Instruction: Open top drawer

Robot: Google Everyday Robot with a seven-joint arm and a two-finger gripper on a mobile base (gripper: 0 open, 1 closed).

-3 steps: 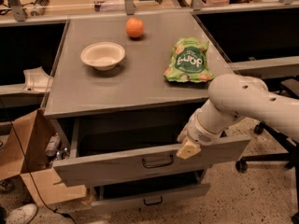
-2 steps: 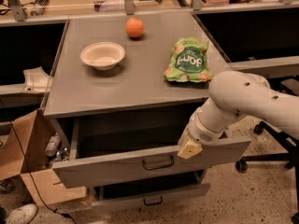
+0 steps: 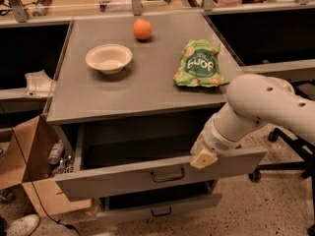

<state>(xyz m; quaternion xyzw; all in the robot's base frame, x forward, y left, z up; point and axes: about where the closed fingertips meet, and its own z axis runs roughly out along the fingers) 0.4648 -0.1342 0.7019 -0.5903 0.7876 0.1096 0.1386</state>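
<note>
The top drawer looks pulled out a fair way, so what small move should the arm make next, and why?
Probably keep pulling the top drawer a little further out. The drawer stands well out from the cabinet, its box exposed, and the gripper sits at the front's upper edge, right of the black handle; the drawer is still sliding out.
</note>
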